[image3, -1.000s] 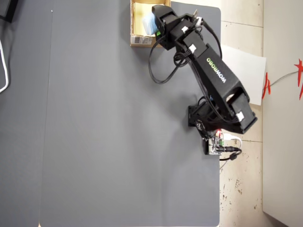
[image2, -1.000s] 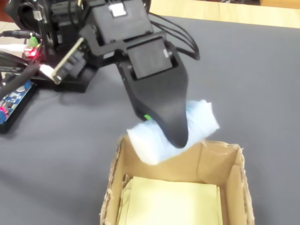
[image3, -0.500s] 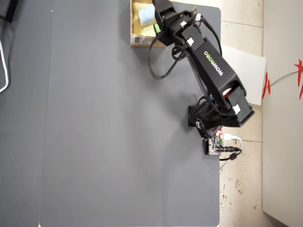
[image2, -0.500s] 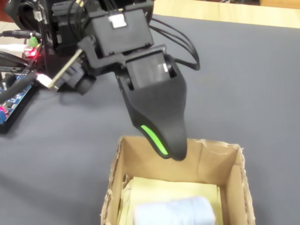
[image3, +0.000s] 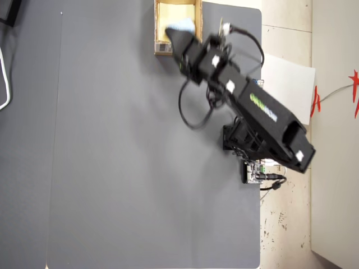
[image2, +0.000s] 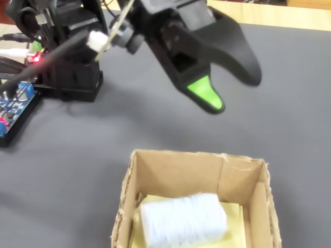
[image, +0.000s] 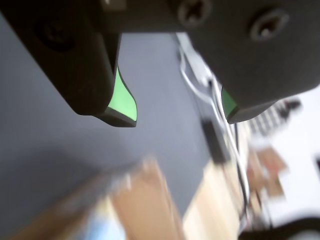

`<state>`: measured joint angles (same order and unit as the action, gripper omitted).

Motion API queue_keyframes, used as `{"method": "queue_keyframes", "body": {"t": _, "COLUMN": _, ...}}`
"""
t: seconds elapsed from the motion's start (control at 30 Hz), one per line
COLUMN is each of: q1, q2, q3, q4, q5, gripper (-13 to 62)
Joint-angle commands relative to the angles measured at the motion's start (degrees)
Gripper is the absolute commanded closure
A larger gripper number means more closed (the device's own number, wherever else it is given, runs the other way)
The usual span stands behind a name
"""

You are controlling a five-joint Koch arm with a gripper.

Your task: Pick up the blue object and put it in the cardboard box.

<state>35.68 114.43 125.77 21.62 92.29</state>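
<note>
Blue object lies on its side inside the cardboard box, resting on the pale yellowish floor and taking up most of the width between the side walls; its surface looks faintly ribbed. In the overhead view the same pale lump shows at the right part of the box, partly hidden by the arm's front end. The box stands on the dark grey tabletop, open side up, with a white printed label on the outer side that faces the arm's base.

Above and behind the box hangs the pincer, clear of the cardboard and touching nothing. Its two black jaws stand well apart, with green pads on the inner faces, and nothing is between them. The wrist view shows the same: both jaw tips spread with grey tabletop between them, and blurred cardboard below.

At the left of the fixed view sit the arm's black base and a small blue circuit board.
</note>
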Motion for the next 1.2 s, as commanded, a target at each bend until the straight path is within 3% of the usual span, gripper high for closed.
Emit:
{"method": "queue_keyframes", "body": {"t": 0.0, "q1": -3.43, "q2": 4.39, "q3": -0.97, "q4": -5.8, "q5": 3.16, "gripper": 15.7}}
{"method": "queue_keyframes", "body": {"t": 0.5, "q1": -24.7, "q2": 21.18, "q3": 18.72, "q4": -8.09, "q5": 4.13, "gripper": 15.2}}
{"method": "queue_keyframes", "body": {"t": 0.9, "q1": -27.42, "q2": 21.45, "q3": 30.41, "q4": -8.7, "q5": 3.87, "gripper": 14.1}}
{"method": "queue_keyframes", "body": {"t": 1.07, "q1": -29.36, "q2": 21.45, "q3": 43.15, "q4": -27.42, "q5": 4.04, "gripper": 14.2}}
{"method": "queue_keyframes", "body": {"t": 1.17, "q1": -31.03, "q2": 21.45, "q3": 45.53, "q4": -28.48, "q5": 3.96, "gripper": 14.2}}
